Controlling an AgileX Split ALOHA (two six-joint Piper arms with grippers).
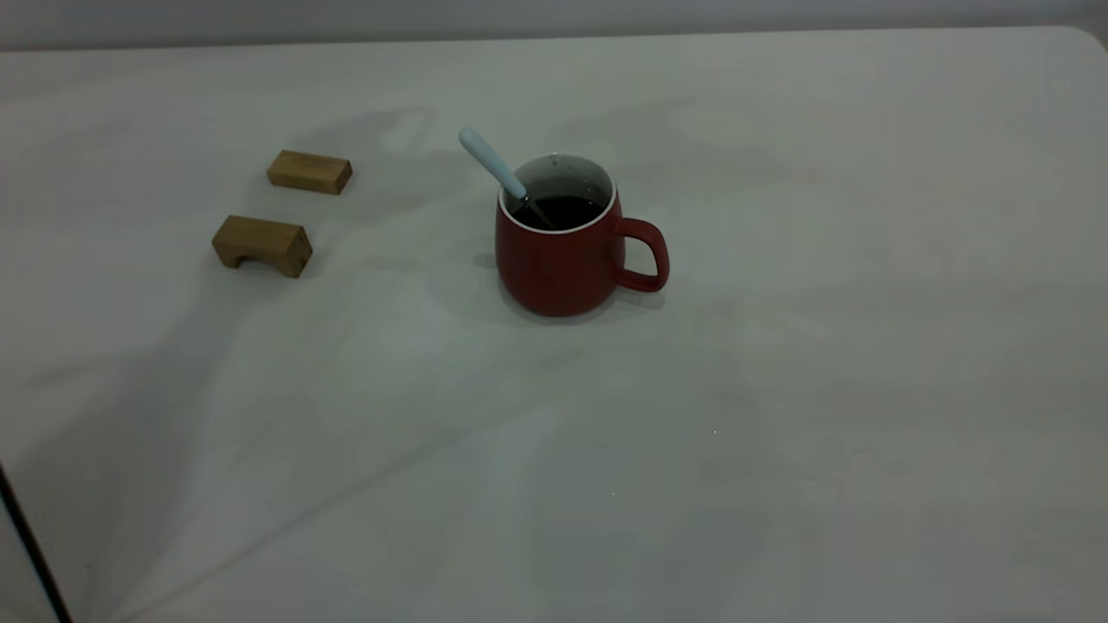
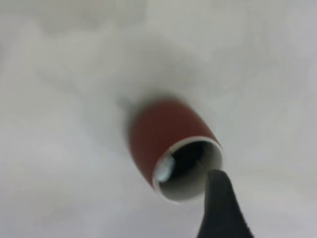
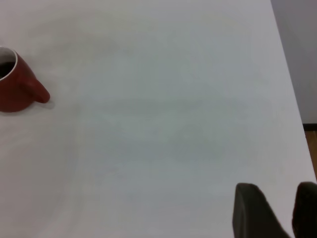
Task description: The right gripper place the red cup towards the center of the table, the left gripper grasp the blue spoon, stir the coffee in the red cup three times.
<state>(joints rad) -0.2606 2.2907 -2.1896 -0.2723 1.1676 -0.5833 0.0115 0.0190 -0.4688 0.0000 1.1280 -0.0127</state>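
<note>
The red cup (image 1: 561, 255) is being seen standing upright near the middle of the tabletop (image 1: 866, 389), its handle turned toward the right arm's side. The coffee (image 1: 564, 211) is lying dark inside it, and the blue spoon (image 1: 493, 164) is leaning on the rim, its bowl sunk in the liquid and its pale handle slanting up toward the left side. Nothing is gripping the spoon.

The left gripper (image 2: 221, 208) is being held above the cup mouth; only one dark finger is being shown there, but its fingers are apart. The right gripper (image 3: 277, 210) is being kept well apart from the cup, near the tabletop's edge, its fingers parted with nothing between them.

Two wooden blocks (image 1: 286, 208) are lying off to the left side.

As a judgement, the spoon handle could be knocked by a careless descent, and the cup tipped or coffee spilled, since the spoon is resting loosely.
</note>
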